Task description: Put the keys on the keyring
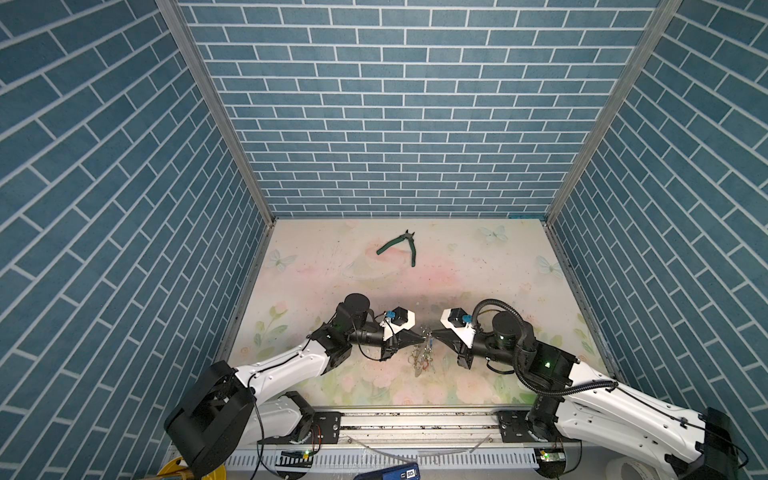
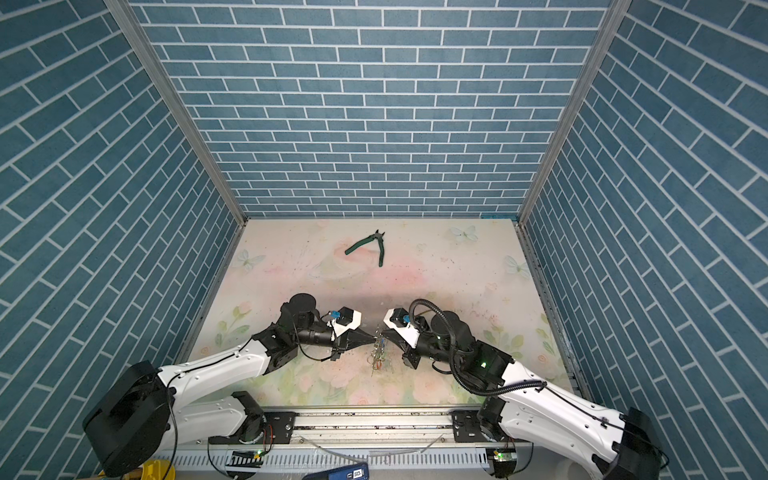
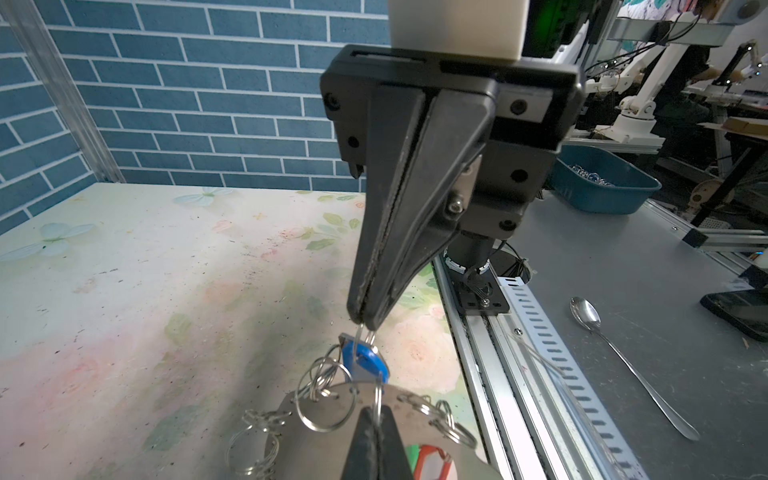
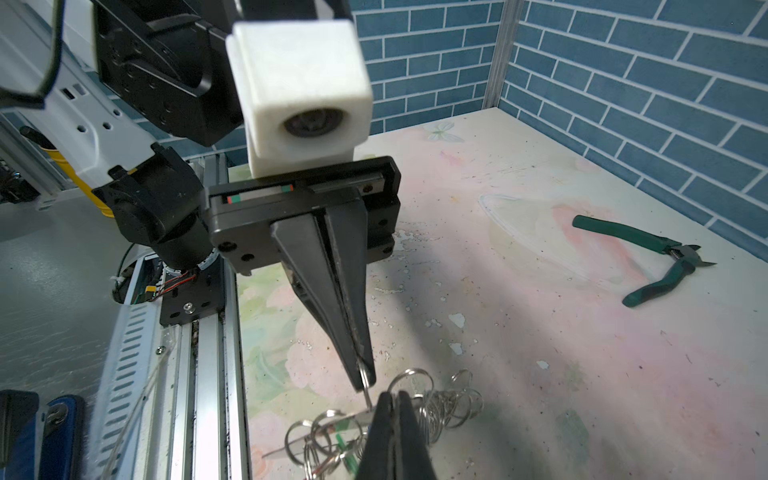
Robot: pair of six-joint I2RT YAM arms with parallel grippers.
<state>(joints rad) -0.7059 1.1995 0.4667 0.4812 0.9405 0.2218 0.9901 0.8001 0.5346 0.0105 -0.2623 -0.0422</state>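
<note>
Both grippers meet tip to tip above the front middle of the table. The keyring (image 3: 318,459), a flat grey hoop edged with silvery rings, hangs between them in both top views (image 1: 420,359) (image 2: 379,357). My left gripper (image 3: 376,415) (image 1: 423,338) is shut on one small ring at the hoop's edge. My right gripper (image 3: 365,322) (image 1: 434,333) is shut on the wire ring of the keys, whose blue tag (image 3: 368,361) dangles just above the hoop. In the right wrist view the keyring (image 4: 291,446) shows edge-on beside my right gripper (image 4: 395,399), and the blue tag is hidden.
Green-handled pliers (image 1: 399,245) (image 4: 648,257) lie near the back wall. A red tag (image 3: 432,461) and a green tag (image 4: 343,440) hang on the keyring. The metal rail (image 1: 415,419) runs along the front edge. Beyond it are a spoon (image 3: 623,361) and a blue bin (image 3: 602,183).
</note>
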